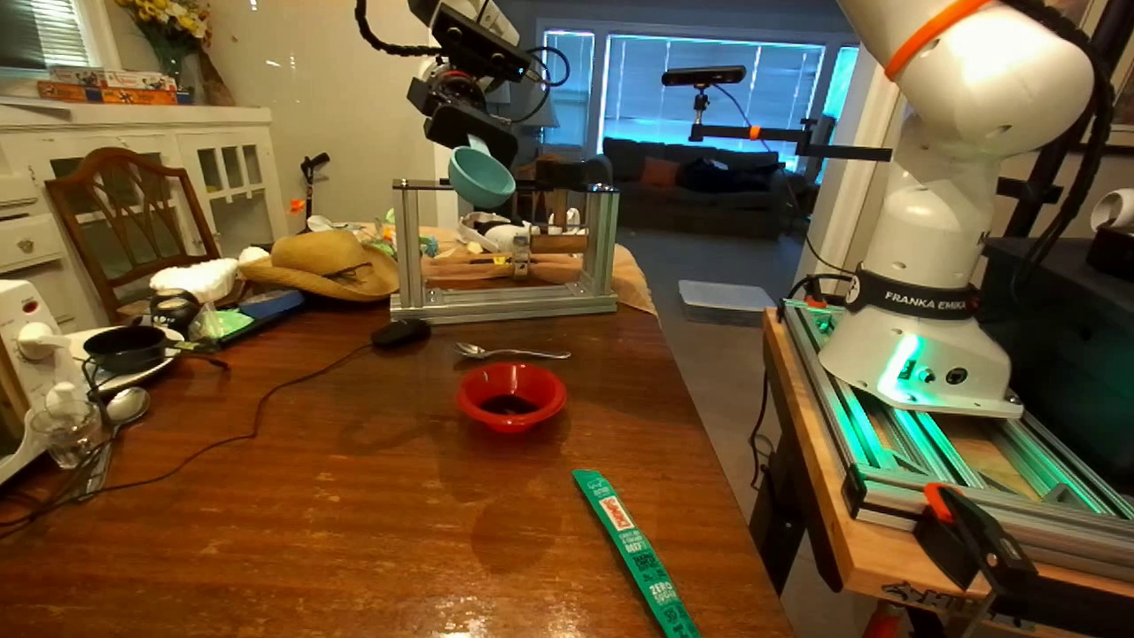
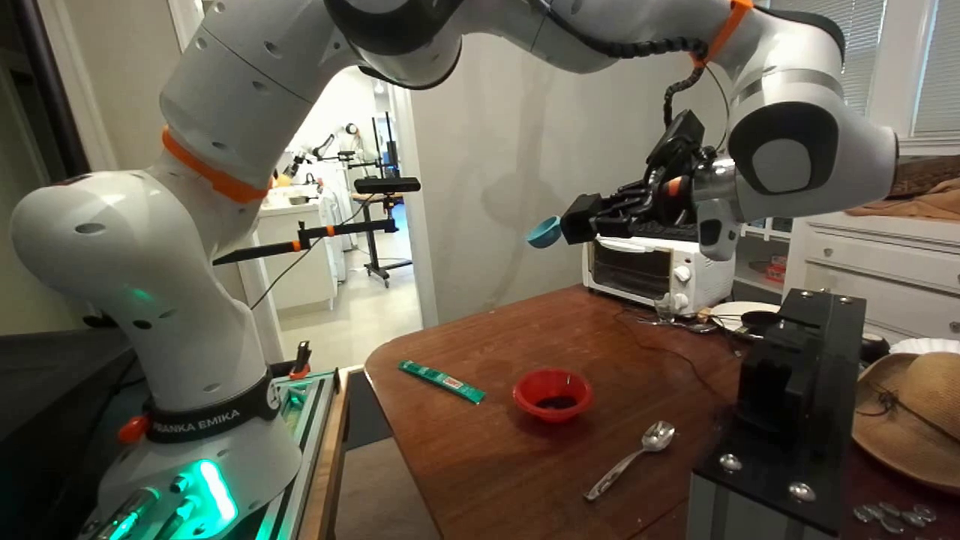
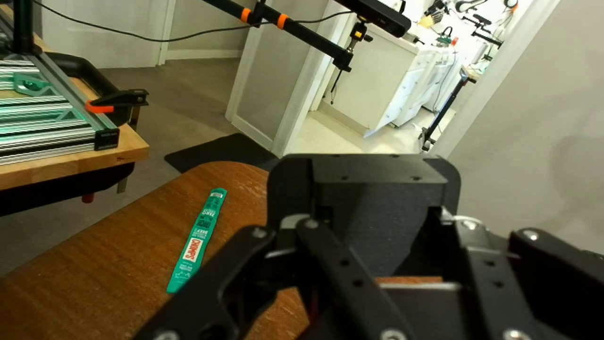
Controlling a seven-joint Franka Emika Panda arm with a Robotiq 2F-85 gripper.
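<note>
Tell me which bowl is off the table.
The teal bowl. It hangs tilted in the air beside the black block, whereas the red bowl stands upright on the table.

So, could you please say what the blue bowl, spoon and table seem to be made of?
Blue bowl: satin, probably plastic, possibly ceramic, given its even colour. Spoon: polished metal, perhaps steel, from silvery reflections. Table: varnished wood or veneer, showing brown grain.

2 near-opposite exterior views, sharing table [image 1: 310, 514], wrist view along gripper [image 3: 377, 203]
</note>
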